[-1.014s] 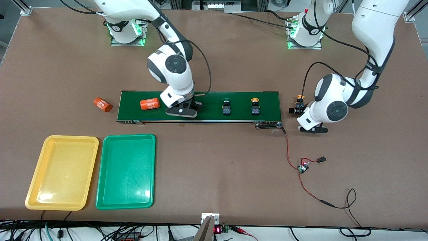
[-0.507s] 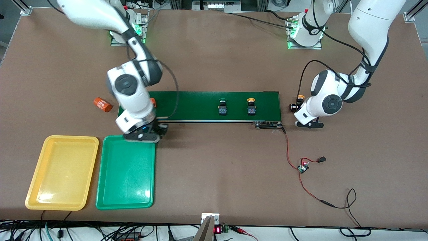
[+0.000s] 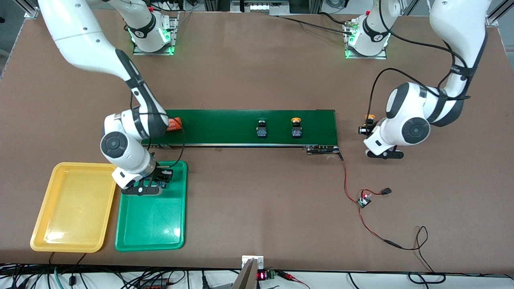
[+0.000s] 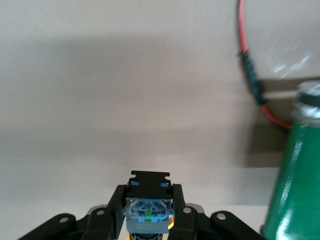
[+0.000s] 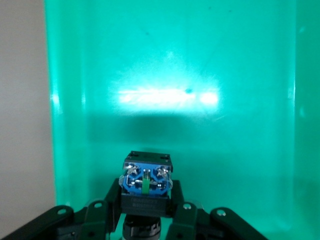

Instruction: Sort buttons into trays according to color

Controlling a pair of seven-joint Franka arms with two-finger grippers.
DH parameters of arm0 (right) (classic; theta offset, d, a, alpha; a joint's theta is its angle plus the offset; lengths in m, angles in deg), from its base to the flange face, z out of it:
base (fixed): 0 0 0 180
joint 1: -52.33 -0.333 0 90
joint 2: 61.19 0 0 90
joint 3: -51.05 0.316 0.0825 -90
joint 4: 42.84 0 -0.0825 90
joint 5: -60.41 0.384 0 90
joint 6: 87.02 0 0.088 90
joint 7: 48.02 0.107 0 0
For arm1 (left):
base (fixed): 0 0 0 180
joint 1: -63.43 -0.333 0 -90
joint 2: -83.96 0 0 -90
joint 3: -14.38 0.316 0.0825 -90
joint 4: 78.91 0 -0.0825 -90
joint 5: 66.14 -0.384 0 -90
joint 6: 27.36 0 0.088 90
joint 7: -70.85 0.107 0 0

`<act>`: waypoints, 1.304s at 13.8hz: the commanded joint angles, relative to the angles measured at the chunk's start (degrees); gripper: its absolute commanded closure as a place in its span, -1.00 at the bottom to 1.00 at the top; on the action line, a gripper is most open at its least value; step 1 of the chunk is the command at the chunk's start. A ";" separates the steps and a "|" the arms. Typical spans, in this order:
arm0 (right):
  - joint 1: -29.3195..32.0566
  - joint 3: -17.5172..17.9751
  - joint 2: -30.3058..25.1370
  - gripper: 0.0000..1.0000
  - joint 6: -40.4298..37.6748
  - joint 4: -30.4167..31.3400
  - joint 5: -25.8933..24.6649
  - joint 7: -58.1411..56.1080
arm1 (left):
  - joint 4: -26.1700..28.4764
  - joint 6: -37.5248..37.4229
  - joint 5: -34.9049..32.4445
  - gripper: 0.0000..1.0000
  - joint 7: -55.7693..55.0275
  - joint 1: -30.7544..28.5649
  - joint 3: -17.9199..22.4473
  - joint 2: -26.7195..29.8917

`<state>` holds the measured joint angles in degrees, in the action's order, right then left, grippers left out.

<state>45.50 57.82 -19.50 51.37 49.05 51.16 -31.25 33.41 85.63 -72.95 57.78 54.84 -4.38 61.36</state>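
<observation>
A: Why the two trays side by side at the table's near edge?

B: One per colour. The right pincer [image 3: 154, 182] is hanging over the green tray [image 3: 152, 224], closed on a button [image 5: 145, 186], cap colour hidden.

A: Farther out?

B: The left pincer [image 3: 371, 127], at three o'clock off the conveyor belt [image 3: 225, 126], is clamping a yellow-capped button [image 3: 368, 119].

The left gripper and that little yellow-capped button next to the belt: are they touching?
Touching. In the left wrist view the left gripper has its fingers pressed against both sides of the button, no gap showing.
</observation>
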 commanded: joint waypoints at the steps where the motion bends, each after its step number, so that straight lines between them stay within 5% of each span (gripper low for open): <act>1: 1.02 0.44 2.42 0.88 -0.40 -2.68 0.64 -2.18 | -4.47 -2.42 1.79 0.57 -1.59 0.77 -2.66 -0.60; 2: 0.85 0.44 2.69 0.38 0.03 -2.59 0.73 -2.18 | -4.91 -1.64 3.89 0.57 -4.56 1.12 -3.37 -1.39; 3: 0.59 0.44 2.70 -0.52 0.30 -2.59 0.82 -1.31 | -5.18 0.11 5.04 0.57 -6.77 1.91 -4.60 -1.92; 4: 0.50 0.44 2.43 -0.91 0.30 -2.59 0.90 -1.73 | -5.18 1.96 5.14 0.57 -8.18 2.09 -5.31 -2.45; 7: -0.11 0.44 0.25 -1.00 -0.14 -0.76 0.99 -0.95 | -5.09 7.40 5.23 0.57 -11.34 4.02 -6.02 -4.82; 11: -2.31 1.31 -11.77 -1.00 0.30 12.05 0.99 8.43 | -5.27 7.51 5.23 0.52 -14.61 4.55 -7.42 -5.00; 12: -3.01 2.71 -15.98 -1.00 0.21 16.35 1.08 11.41 | -5.18 7.42 5.32 0.31 -14.79 4.47 -8.12 -5.00; 13: -3.11 4.72 -19.33 -1.00 0.13 19.87 1.08 15.45 | -5.18 7.51 5.41 -0.99 -15.92 4.46 -8.13 -5.09; 18: -5.82 14.84 -24.37 -1.00 0.04 24.92 0.99 33.21 | -5.79 7.07 5.23 -1.00 -17.07 3.59 -8.83 -3.69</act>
<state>40.82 70.68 -42.35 51.13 71.98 51.60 -2.88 28.64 94.09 -68.43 40.89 59.40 -12.59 56.42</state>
